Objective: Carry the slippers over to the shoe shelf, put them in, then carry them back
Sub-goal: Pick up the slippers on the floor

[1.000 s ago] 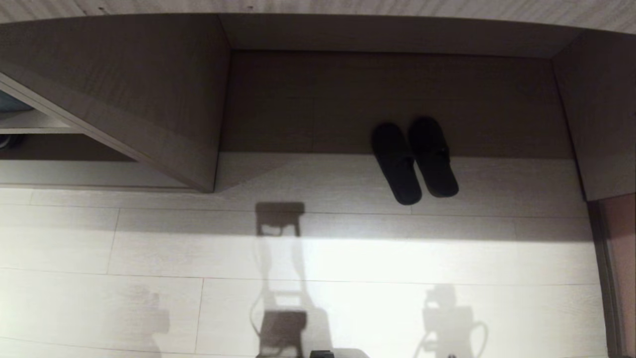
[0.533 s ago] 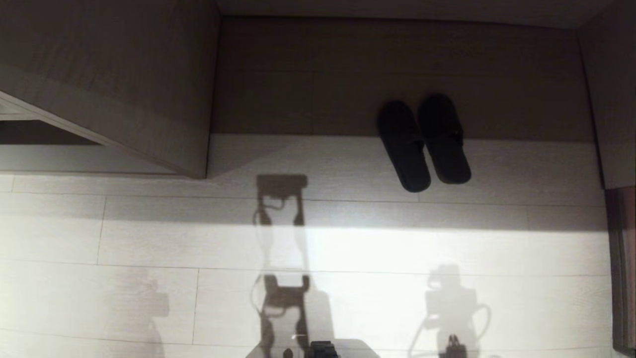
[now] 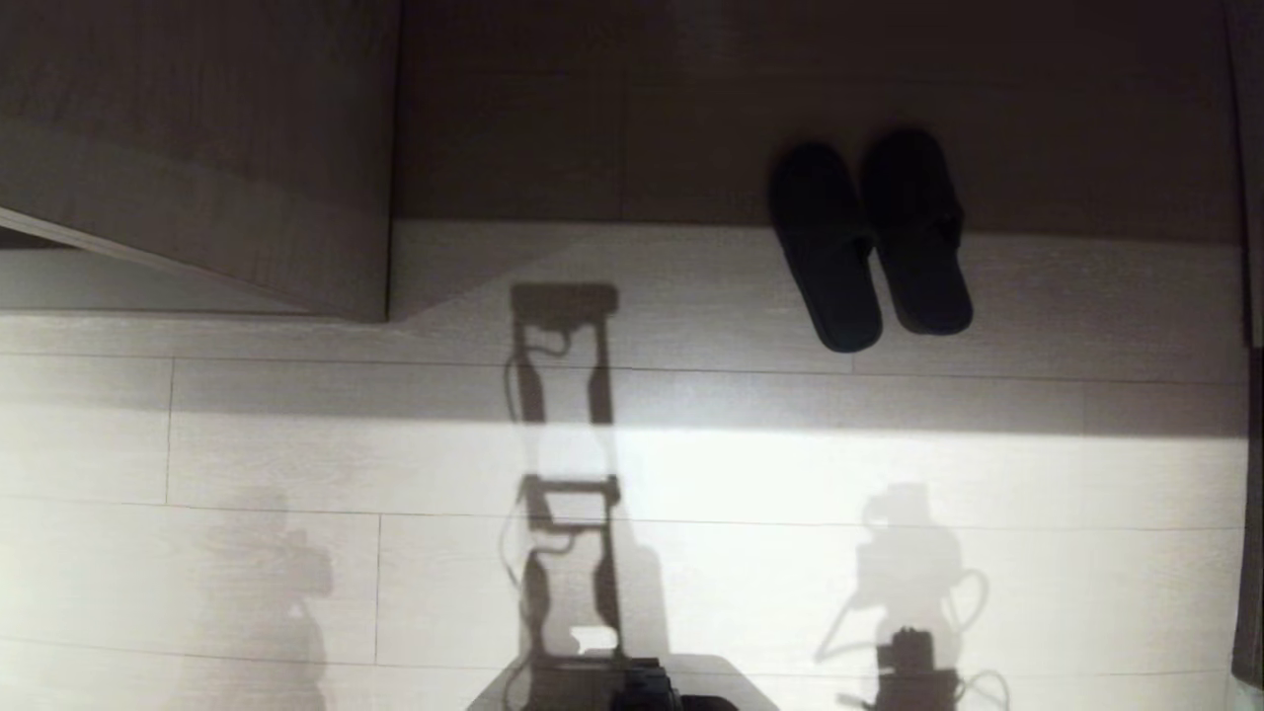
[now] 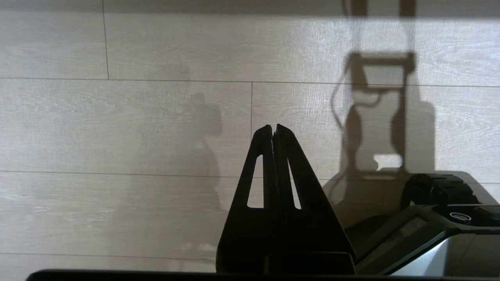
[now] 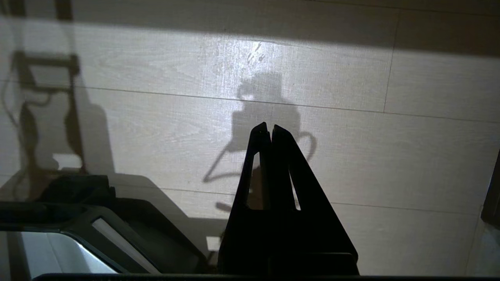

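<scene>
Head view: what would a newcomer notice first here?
A pair of dark fabric slippers lies side by side on the pale wood-plank floor, toes in a shaded furniture recess. Nearer the robot, long robot shadows cross a bright band of light. Both grippers, left and right, hang shut above bare floor.

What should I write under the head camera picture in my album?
A pair of dark fabric slippers sits side by side on the pale wood-plank floor, toes in the shadowed desk recess.
</scene>
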Controlling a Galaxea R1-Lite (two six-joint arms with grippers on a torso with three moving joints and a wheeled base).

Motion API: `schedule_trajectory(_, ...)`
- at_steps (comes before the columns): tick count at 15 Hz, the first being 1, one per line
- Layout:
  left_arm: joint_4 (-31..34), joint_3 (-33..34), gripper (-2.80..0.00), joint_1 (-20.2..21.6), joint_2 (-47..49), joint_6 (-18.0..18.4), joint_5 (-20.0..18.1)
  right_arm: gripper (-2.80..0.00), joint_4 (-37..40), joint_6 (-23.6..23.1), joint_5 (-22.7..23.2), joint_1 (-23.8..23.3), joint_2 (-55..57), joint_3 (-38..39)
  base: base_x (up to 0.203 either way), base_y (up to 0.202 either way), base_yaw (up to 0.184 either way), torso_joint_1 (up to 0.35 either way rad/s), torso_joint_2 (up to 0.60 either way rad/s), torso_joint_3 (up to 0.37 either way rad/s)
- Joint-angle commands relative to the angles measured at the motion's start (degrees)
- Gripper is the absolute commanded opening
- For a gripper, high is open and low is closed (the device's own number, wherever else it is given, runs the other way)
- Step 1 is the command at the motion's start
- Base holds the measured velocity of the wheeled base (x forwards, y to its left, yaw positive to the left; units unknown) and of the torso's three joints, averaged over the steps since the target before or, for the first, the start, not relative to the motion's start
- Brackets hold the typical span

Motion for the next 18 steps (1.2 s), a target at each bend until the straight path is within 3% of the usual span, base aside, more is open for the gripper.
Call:
schedule_trajectory(1,0.00,0.00,-2.80,0.01,0.02,-0.02,0.01,-2.80,-0.09,0.00,0.00,0.02,-0.02,0.09,0.000,0.000,0.000,0.002,0.00,-0.188)
schedule_trajectory(18,0.00,0.00,-2.80,0.01,0.00,-0.19,0.01,-2.80,-0.09,0.00,0.00,0.02,-0.02,0.09,0.000,0.000,0.000,0.002,0.00,-0.186)
